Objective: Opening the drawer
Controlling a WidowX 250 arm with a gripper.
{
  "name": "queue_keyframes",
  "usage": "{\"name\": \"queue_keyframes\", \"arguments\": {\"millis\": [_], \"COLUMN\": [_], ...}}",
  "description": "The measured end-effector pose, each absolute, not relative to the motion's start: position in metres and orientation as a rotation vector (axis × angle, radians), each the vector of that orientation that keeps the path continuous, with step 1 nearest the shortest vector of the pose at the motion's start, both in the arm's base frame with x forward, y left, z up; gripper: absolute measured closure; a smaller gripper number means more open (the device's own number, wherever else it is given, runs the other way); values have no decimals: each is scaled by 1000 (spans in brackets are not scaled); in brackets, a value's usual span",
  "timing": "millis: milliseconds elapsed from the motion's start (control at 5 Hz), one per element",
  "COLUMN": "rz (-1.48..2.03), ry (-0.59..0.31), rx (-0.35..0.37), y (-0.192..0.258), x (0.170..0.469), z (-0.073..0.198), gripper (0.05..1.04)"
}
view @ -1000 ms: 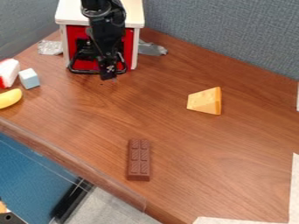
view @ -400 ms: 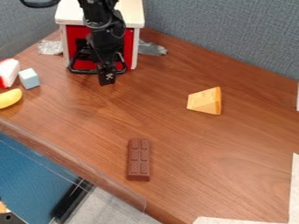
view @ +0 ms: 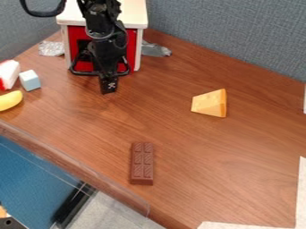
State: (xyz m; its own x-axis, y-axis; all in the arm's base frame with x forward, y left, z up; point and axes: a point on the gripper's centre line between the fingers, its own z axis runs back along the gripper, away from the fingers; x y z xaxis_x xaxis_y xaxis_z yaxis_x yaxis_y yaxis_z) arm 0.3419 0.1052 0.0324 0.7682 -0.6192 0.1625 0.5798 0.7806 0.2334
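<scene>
Drawer (view: 132,44), red-fronted, is set in a white cabinet (view: 135,14) at the far corner of the bench (view: 179,138); judged shut or nearly so, though its middle is hidden by the arm. Black handle (view: 85,73) is mounted low across the front as a looped bar. Gripper (view: 108,90) is held at the handle's forward side; it is open, not clenched; whether the bar is touched cannot be told.

Handling, as judged: drawer light and stiff; bar rigid, thin and smooth, so some sliding along it is to be expected. Bar best gripped, or hooked from behind, at mid-span, with the pull kept level and square to the front. If drawn from one end, the drawer may be skewed and jammed; if yanked, the whole cabinet may be dragged off its corner.
</scene>
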Motion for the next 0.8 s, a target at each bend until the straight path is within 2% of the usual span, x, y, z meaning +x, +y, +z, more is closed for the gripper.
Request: {"name": "queue_keyframes", "arguments": {"millis": [400,600,800], "rz": [-615,-620,-630], "ry": [-245,-244,-243], "rx": [183,177,156], "y": [106,103,91], "x": [340,336,327], "z": [26,23,24], "gripper": [716,847,857]}}
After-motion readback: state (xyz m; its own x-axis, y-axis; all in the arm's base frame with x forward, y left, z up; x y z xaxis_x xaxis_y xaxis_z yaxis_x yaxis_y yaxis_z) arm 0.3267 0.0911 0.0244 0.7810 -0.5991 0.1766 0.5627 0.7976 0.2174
